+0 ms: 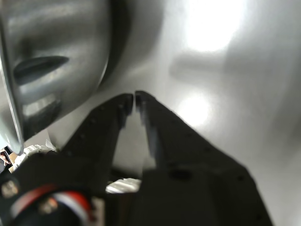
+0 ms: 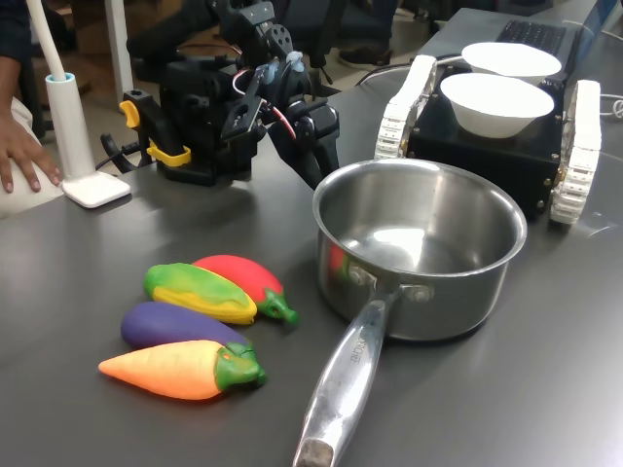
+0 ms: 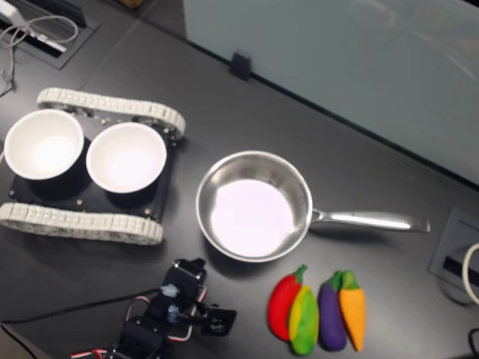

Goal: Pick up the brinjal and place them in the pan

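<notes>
A pale grey surface with bright glare fills your wrist view, with the black pincer [image 1: 135,97] pressed together at its tips and holding nothing; the curved wall of the shiny stainless-steel saucepan, the pan [image 1: 56,61], sits close beside it.

Turn to the first exterior view and you see the pincer [image 2: 326,180] angled down just behind the pan [image 2: 419,248], near its rim but apart from it. The pan's long riveted handle [image 2: 341,389] runs toward the camera. On the first exterior view's left of the pan lie four toy vegetables in a cluster: the glossy purple brinjal [image 2: 170,326] between a yellow-green vegetable [image 2: 200,292] and an orange carrot with a green top [image 2: 185,370], and a red pepper [image 2: 243,277] nearest the pan. A person's hand [image 2: 19,151] rests at the far left edge.

From above, in the second exterior view, the brinjal [image 3: 331,314] lies on the tabletop outside the pan [image 3: 254,209], just below its handle. Two white bowls [image 3: 126,157] sit on a tracked black vehicle on the second exterior view's left of the pan.
</notes>
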`<state>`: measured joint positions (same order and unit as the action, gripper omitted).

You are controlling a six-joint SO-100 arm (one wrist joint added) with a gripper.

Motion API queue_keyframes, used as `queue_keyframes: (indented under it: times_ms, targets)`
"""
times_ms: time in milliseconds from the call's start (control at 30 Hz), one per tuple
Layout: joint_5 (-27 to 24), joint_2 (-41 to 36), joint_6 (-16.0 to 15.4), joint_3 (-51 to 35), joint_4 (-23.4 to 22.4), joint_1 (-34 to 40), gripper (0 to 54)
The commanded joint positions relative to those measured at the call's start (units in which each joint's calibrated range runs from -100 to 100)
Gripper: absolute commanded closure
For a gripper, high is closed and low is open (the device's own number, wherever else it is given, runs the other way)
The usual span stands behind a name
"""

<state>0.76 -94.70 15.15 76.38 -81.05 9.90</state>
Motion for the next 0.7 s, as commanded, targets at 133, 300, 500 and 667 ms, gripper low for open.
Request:
queue_keyframes:
  times_ms: [133, 300, 500, 667]
  targets:
    - [0.0, -0.7, -0.4, -2.2, -0.9, -0.2, 53.5]
    - [0.0, -0.7, -0.4, -3.0, -1.4, -1.0, 53.5]
    - [0.2, -0.7, -1.4, -4.5, -2.8, -2.3, 53.5]
    - [0.6, -0.7, -1.4, -6.0, -3.9, -3.0, 53.5]
